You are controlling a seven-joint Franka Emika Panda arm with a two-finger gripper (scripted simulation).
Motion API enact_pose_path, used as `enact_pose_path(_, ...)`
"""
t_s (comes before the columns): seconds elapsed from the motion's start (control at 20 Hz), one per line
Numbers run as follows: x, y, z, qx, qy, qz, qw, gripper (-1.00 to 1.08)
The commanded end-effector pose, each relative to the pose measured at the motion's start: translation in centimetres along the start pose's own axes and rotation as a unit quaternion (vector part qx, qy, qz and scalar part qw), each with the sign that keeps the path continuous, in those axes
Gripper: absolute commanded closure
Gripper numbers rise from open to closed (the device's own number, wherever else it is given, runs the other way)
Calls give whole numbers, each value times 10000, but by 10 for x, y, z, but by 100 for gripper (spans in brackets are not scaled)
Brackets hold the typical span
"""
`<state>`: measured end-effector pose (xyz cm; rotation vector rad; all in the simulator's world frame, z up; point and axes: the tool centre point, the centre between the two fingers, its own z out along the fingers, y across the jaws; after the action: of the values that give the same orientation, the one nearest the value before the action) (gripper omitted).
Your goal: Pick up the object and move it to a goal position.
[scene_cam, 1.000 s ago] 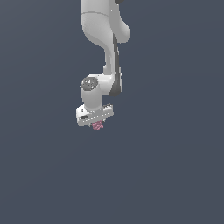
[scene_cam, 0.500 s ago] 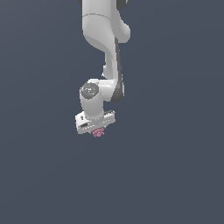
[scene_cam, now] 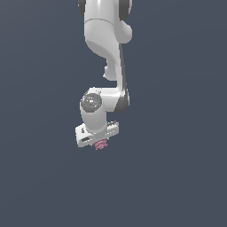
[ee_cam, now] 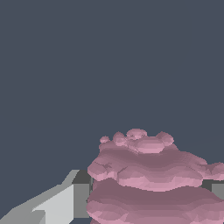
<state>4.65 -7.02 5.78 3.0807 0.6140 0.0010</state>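
The object [scene_cam: 101, 144] is a small pink, bumpy blob that peeks out just below the white hand of the arm in the exterior view. My gripper [scene_cam: 100, 142] is shut on it, and the hand hides most of the fingers there. In the wrist view the object [ee_cam: 151, 183] fills the space between the fingers, with one grey finger [ee_cam: 65, 203] pressed against its side and a sliver of the other finger [ee_cam: 217, 190] at the frame edge. No goal marker shows in either view.
The white arm [scene_cam: 108, 48] reaches down from the top of the exterior view. Around it there is only a flat dark blue-grey background.
The hand has moved down in the exterior view, carrying the pink object with it. The wrist has also turned somewhat.
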Motion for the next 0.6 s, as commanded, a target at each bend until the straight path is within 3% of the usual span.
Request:
enact_pose_path(0.0,14,3,-2,1,-2,0,10000,108)
enact_pose_path(0.55,51,12,-6,2,-3,-2,10000,108)
